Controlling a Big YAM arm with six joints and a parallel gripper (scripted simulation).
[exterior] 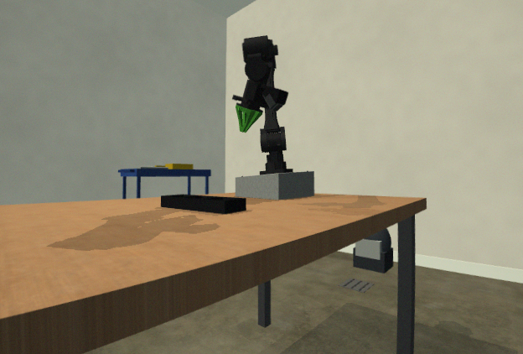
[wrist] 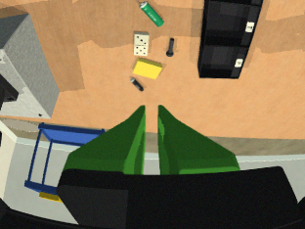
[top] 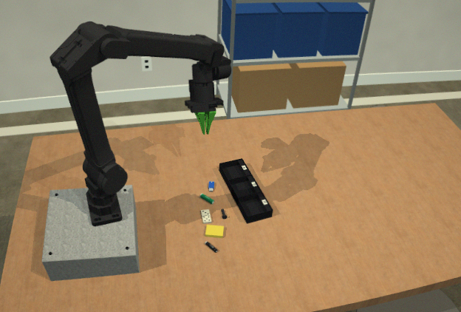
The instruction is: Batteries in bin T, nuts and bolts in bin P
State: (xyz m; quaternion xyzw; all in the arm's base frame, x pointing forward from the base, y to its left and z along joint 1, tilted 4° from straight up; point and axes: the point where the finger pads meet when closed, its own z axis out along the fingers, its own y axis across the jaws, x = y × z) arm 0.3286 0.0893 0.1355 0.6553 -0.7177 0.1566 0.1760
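Note:
My gripper (top: 205,133) (exterior: 243,131) (wrist: 152,113) is shut with a thin gap and nothing between the fingers, high above the table. A green battery (top: 207,198) (wrist: 152,14) lies left of the black three-compartment bin row (top: 259,216) (exterior: 198,203) (wrist: 201,54). A small dark cylinder with a light end, looking like a battery (top: 211,246) (wrist: 137,84), lies nearest the top camera. A dark bolt (top: 223,214) (wrist: 170,48) lies between the domino (top: 205,216) (wrist: 141,44) and the bins. The visible compartments look empty; the label letters are too small to read.
A yellow block (top: 214,231) (wrist: 148,68) lies between the domino and the dark cylinder. A blue USB stick (top: 211,185) lies beyond the green battery. The grey base block (top: 93,268) (exterior: 257,187) (wrist: 31,68) stands at the left in the top view.

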